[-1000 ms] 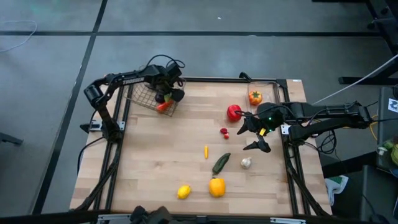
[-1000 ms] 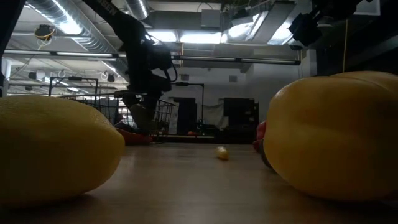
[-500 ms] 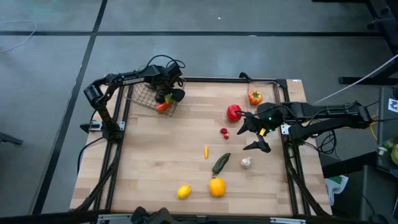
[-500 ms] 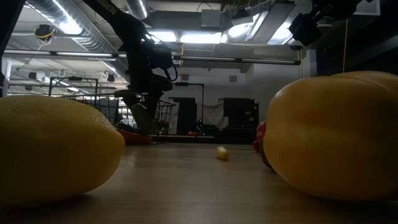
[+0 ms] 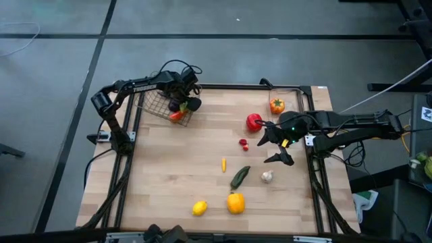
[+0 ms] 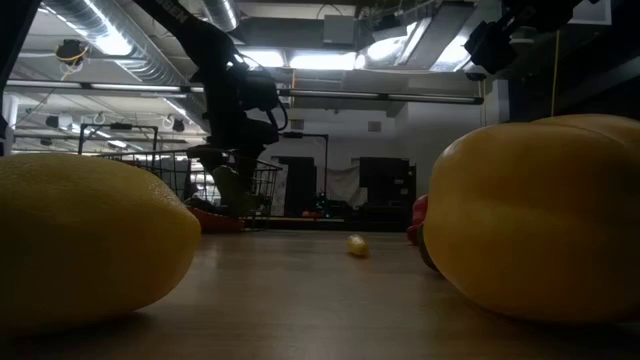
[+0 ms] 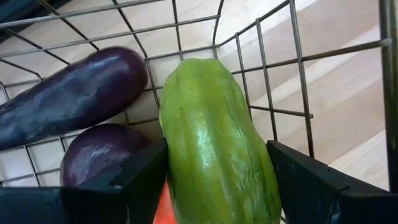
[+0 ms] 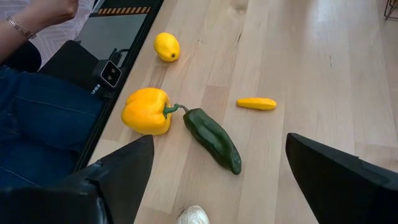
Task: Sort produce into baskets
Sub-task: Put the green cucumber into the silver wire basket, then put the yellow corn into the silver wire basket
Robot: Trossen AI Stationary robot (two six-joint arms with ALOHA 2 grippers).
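I hold the left gripper over the wire basket at far left, fingers clamped on a green vegetable for release beside two purple eggplants, while the right gripper waits, fingers apart, above the loose produce.

Nothing visibly moved: both arms and all produce lie exactly as before.

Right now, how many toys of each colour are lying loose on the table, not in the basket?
Red: 3, big red fruit, two small red pieces
Yellow: 3, lemon, bell pepper, small yellow piece
Orange: 1, orange pepper
Green: 1, green pepper
White: 1, garlic
Total: 9
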